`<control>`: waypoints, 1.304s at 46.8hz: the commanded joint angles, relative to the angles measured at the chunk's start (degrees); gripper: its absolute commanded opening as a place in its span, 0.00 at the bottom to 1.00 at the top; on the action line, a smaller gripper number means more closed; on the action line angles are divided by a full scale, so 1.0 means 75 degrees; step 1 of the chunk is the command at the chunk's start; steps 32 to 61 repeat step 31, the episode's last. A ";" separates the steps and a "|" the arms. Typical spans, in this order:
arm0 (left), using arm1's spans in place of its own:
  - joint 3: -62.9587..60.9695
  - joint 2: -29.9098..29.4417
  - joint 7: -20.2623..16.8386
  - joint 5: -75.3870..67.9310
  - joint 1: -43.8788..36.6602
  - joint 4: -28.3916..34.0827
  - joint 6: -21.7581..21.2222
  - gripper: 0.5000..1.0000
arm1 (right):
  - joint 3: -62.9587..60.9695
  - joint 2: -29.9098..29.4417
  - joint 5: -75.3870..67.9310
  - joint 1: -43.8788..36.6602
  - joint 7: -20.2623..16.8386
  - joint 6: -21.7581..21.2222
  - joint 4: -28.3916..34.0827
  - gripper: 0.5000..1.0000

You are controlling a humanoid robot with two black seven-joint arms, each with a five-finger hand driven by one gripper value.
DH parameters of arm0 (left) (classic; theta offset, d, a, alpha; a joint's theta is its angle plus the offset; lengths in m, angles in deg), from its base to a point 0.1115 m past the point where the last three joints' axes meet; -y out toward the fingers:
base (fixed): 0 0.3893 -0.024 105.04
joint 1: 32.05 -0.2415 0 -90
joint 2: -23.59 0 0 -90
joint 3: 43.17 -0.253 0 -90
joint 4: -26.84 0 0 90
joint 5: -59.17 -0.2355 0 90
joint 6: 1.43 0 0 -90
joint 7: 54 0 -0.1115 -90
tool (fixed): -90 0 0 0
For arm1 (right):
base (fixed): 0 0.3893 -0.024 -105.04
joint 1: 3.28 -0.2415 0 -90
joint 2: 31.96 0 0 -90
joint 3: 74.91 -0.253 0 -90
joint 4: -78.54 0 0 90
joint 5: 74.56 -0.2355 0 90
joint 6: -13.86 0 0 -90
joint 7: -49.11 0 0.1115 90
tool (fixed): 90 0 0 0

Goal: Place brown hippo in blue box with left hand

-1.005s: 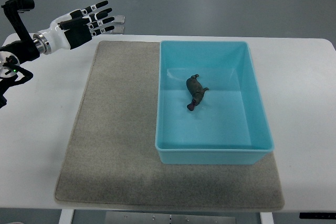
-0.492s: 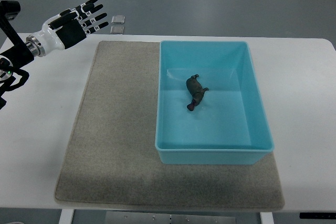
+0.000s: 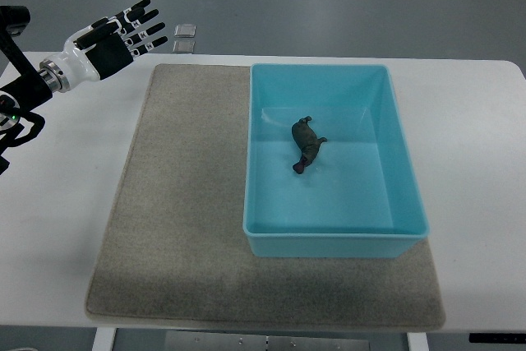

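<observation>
The brown hippo (image 3: 306,145) lies on its side on the floor of the blue box (image 3: 403,172), a little back of the middle. My left hand (image 3: 123,34) hovers over the table's far left corner, well clear of the box, fingers spread and holding nothing. Its black-and-white arm (image 3: 33,88) runs in from the left edge. No right arm shows in the picture.
The box stands on the right half of a grey mat (image 3: 177,203) that covers the middle of the white table (image 3: 477,162). Two small pale squares (image 3: 184,36) lie on the floor beyond the table's far edge.
My left hand has drawn back to the left and slightly away from the mat, fingers still spread. The hippo and the box have stayed where they were.
</observation>
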 commanded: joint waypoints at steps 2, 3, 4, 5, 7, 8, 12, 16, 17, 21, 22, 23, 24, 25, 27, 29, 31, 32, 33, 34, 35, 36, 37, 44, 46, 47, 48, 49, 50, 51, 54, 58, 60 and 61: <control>0.0000 0.0012 -0.0034 -0.0014 -0.0002 -0.0033 0.0000 1.00 | 0.0000 0.0000 0.0000 0.0000 0.0000 0.0000 0.0000 0.87; 0.0000 0.0012 -0.0045 -0.0025 -0.0002 -0.0044 0.0000 1.00 | 0.0001 0.0000 0.0000 0.0000 0.0000 0.0000 0.0000 0.87; 0.0000 0.0012 -0.0045 -0.0025 -0.0002 -0.0044 0.0000 1.00 | 0.0001 0.0000 0.0000 0.0000 0.0000 0.0000 0.0000 0.87; 0.0000 0.0012 -0.0045 -0.0025 0.0010 -0.0044 0.0000 1.00 | 0.0001 0.0000 0.0000 0.0000 0.0000 0.0000 0.0000 0.87; 0.0000 0.0001 -0.0045 -0.0025 -0.0002 -0.0044 0.0000 1.00 | -0.0011 0.0000 0.0000 0.0000 0.0000 0.0000 0.0000 0.87; 0.0000 0.0001 -0.0045 -0.0025 -0.0002 -0.0044 0.0000 1.00 | -0.0011 0.0000 -0.0012 0.0000 0.0000 0.0000 0.0000 0.87; 0.0000 -0.0034 -0.0045 -0.0014 -0.0002 -0.0044 0.0000 1.00 | -0.0011 0.0000 0.0000 0.0000 0.0000 -0.0012 0.0000 0.87; 0.0011 -0.0058 -0.0045 -0.0014 0.0010 -0.0033 0.0000 1.00 | -0.0023 0.0000 0.0000 0.0000 0.0000 -0.0012 0.0012 0.87; 0.0011 -0.0058 -0.0045 -0.0014 0.0010 -0.0021 0.0000 1.00 | -0.0023 0.0000 0.0000 0.0000 0.0000 -0.0035 0.0012 0.87; 0.0011 -0.0058 -0.0045 -0.0025 0.0010 -0.0009 0.0000 1.00 | -0.0011 0.0000 0.0035 0.0000 0.0000 -0.0058 0.0035 0.87; 0.0000 -0.0058 -0.0045 -0.0025 0.0010 -0.0009 0.0000 1.00 | -0.0011 0.0000 0.0035 0.0000 -0.0011 -0.0070 0.0047 0.87; 0.0000 -0.0058 -0.0045 -0.0025 0.0010 -0.0009 0.0000 1.00 | -0.0011 0.0000 0.0035 0.0000 -0.0012 -0.0082 0.0058 0.87; 0.0000 -0.0046 -0.0045 -0.0025 0.0010 -0.0009 0.0000 1.00 | -0.0011 0.0000 0.0047 0.0000 -0.0012 -0.0082 0.0070 0.87; 0.0000 -0.0046 -0.0045 -0.0025 0.0010 -0.0009 0.0000 1.00 | -0.0011 0.0000 0.0047 0.0000 -0.0012 -0.0082 0.0082 0.87; 0.0000 -0.0046 -0.0045 -0.0037 0.0010 -0.0009 0.0000 1.00 | -0.0011 0.0000 0.0047 0.0000 -0.0012 -0.0082 0.0094 0.87; 0.0011 -0.0046 -0.0045 -0.0025 0.0010 -0.0009 0.0000 1.00 | -0.0011 0.0000 0.0059 0.0000 -0.0012 -0.0082 0.0094 0.87; 0.0000 -0.0046 -0.0045 -0.0037 0.0010 -0.0009 0.0000 1.00 | -0.0011 0.0000 0.0059 0.0000 -0.0012 -0.0082 0.0105 0.87; 0.0000 -0.0046 -0.0045 -0.0037 0.0010 -0.0009 0.0000 1.00 | -0.0011 0.0000 0.0059 0.0000 -0.0012 -0.0082 0.0105 0.87; 0.0000 -0.0046 -0.0045 -0.0037 0.0010 -0.0009 0.0000 1.00 | -0.0011 0.0000 0.0059 0.0000 -0.0012 -0.0082 0.0105 0.87; 0.0000 -0.0046 -0.0045 -0.0037 0.0010 -0.0009 0.0000 1.00 | -0.0011 0.0000 0.0059 0.0000 -0.0012 -0.0082 0.0105 0.87; 0.0000 -0.0046 -0.0045 -0.0037 0.0010 -0.0009 0.0000 1.00 | -0.0011 0.0000 0.0059 0.0000 -0.0012 -0.0082 0.0105 0.87; 0.0000 -0.0046 -0.0045 -0.0037 0.0010 -0.0009 0.0000 1.00 | -0.0011 0.0000 0.0059 0.0000 -0.0012 -0.0082 0.0105 0.87; 0.0000 -0.0046 -0.0045 -0.0037 0.0010 -0.0009 0.0000 1.00 | -0.0011 0.0000 0.0059 0.0000 -0.0012 -0.0082 0.0105 0.87; 0.0000 -0.0046 -0.0045 -0.0037 0.0010 -0.0009 0.0000 1.00 | -0.0011 0.0000 0.0059 0.0000 -0.0012 -0.0082 0.0105 0.87; 0.0000 -0.0046 -0.0045 -0.0037 0.0010 -0.0009 0.0000 1.00 | -0.0011 0.0000 0.0059 0.0000 -0.0012 -0.0082 0.0105 0.87; 0.0000 -0.0046 -0.0045 -0.0037 0.0010 -0.0009 0.0000 1.00 | -0.0011 0.0000 0.0059 0.0000 -0.0012 -0.0082 0.0105 0.87; 0.0000 -0.0046 -0.0045 -0.0037 0.0010 -0.0009 0.0000 1.00 | -0.0011 0.0000 0.0059 0.0000 -0.0012 -0.0082 0.0105 0.87; 0.0000 -0.0046 -0.0045 -0.0037 0.0010 -0.0009 0.0000 1.00 | -0.0011 0.0000 0.0059 0.0000 -0.0012 -0.0082 0.0105 0.87; 0.0000 -0.0046 -0.0045 -0.0037 0.0010 -0.0009 0.0000 1.00 | -0.0011 0.0000 0.0059 0.0000 -0.0012 -0.0082 0.0105 0.87; 0.0000 -0.0046 -0.0045 -0.0037 0.0010 -0.0009 0.0000 1.00 | -0.0011 0.0000 0.0059 0.0000 -0.0012 -0.0082 0.0105 0.87; 0.0000 -0.0046 -0.0045 -0.0037 0.0010 -0.0009 0.0000 1.00 | -0.0011 0.0000 0.0059 0.0000 -0.0012 -0.0082 0.0105 0.87; 0.0000 -0.0046 -0.0045 -0.0037 0.0010 -0.0009 0.0000 1.00 | -0.0011 0.0000 0.0059 0.0000 -0.0012 -0.0082 0.0105 0.87; 0.0000 -0.0046 -0.0045 -0.0037 0.0010 -0.0009 0.0000 1.00 | -0.0011 0.0000 0.0059 0.0000 -0.0012 -0.0082 0.0105 0.87; 0.0000 -0.0046 -0.0045 -0.0037 0.0010 -0.0009 0.0000 1.00 | -0.0011 0.0000 0.0059 0.0000 -0.0012 -0.0082 0.0105 0.87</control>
